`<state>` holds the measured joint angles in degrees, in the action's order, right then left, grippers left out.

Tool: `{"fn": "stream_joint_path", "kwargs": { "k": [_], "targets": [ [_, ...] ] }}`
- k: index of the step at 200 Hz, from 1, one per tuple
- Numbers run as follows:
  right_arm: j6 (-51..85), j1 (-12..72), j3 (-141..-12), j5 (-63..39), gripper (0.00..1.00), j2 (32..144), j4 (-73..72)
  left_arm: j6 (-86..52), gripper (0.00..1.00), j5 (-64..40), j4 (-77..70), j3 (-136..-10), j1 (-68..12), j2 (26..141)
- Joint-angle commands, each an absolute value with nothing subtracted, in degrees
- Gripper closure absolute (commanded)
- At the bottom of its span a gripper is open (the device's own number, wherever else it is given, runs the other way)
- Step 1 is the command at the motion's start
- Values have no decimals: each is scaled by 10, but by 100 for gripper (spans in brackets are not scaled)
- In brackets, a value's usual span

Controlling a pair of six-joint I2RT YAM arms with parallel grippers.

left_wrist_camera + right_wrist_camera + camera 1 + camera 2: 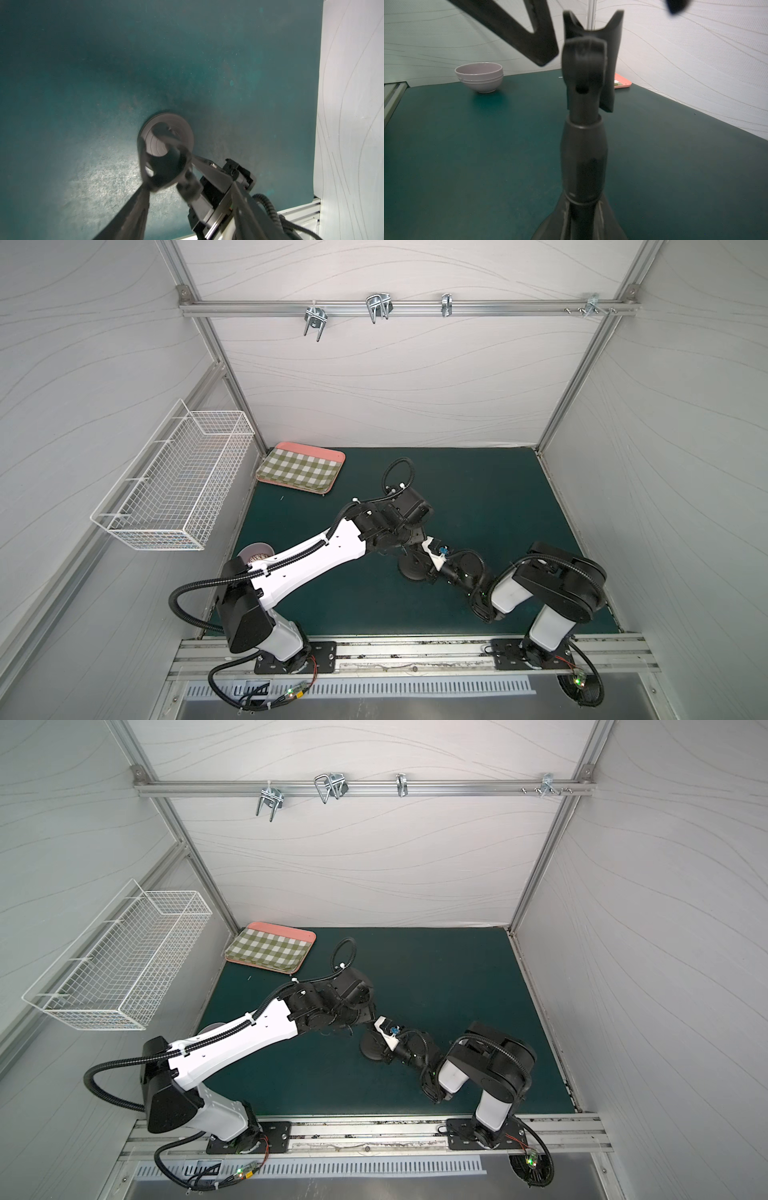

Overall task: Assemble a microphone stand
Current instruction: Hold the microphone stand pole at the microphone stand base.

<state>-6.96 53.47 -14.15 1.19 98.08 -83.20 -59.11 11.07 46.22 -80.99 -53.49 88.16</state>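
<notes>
Mic stand (583, 162) stood upright on green mat (478, 497), rod (582, 104) already seated in round base (181, 126), U-clip (611, 62) at top. Whether the joint was fully home: can't tell, too dark + blurry.

R gripper (583, 209) sat low beside base, on the R arm's side. Its fingers were clenched on the rod just above base; in the R wrist view the rod ran up between them. Prob. reason: pin the lower part so the stand wouldn't tip or spin while the top got worked.

L gripper (611, 35) hung directly above base, pointing down. Fingers (544, 49) were spread either side of the U-clip, not clamped: wall showed btw the near finger and the clip in the R wrist view. L wrist view looked straight down thru the clip onto base. The straddle looked like setup to grab the clip/rod top and press or twist the rod into base; judgement only.

Task prog: late stage. Parts looked joined, final seating/tightening likely left. Risk: L fingers closing off-centre could lever the stand sideways vs the R grip.

Other stuff: lilac bowl (479, 76) was well apart from base twd the L arm's mount. Checked tray (301, 466) was well apart from base twd the back wall. Neither was in the way.
</notes>
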Motion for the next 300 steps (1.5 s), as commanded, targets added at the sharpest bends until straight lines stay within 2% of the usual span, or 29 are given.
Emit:
{"fn": "stream_joint_path", "kwargs": {
  "k": [1, 30, 46, 80, 97, 115, 145, 164, 181, 210, 250, 282, 300],
  "targets": [
    [-85, 532, -123, -1, 83, 991, -794, -615, 41, 118, 474, -845, -532, 901],
    [-85, 530, -123, -3, 83, 991, -794, -620, 49, 132, 476, -855, -532, 914],
    [-85, 529, -123, -6, 83, 991, -795, -616, 56, 133, 476, -857, -532, 920],
    [-84, 526, -123, -16, 83, 995, -794, -597, 84, 131, 472, -854, -532, 930],
    [-84, 523, -122, -21, 83, 998, -794, -588, 91, 130, 469, -850, -532, 932],
    [-83, 519, -121, -36, 80, 997, -794, -575, 93, 126, 466, -848, -532, 933],
    [-77, 489, -113, -116, 55, 994, -793, -535, 93, 110, 452, -850, -532, 938],
    [-58, 447, -108, -206, 44, 991, -793, -504, 93, 98, 460, -861, -533, 947],
    [-25, 398, -111, -285, 40, 991, -793, -480, 93, 89, 465, -868, -533, 954],
    [14, 336, -139, -411, 41, 990, -792, -451, 93, 81, 460, -873, -534, 959],
    [29, 308, -196, -500, 43, 1033, -793, -396, 93, 72, 453, -896, -547, 971],
    [42, 293, -239, -560, 54, 1081, -793, -361, 93, 66, 462, -910, -557, 986],
    [40, 289, -248, -562, 68, 1089, -793, -358, 93, 66, 452, -901, -561, 981]
  ]
}}
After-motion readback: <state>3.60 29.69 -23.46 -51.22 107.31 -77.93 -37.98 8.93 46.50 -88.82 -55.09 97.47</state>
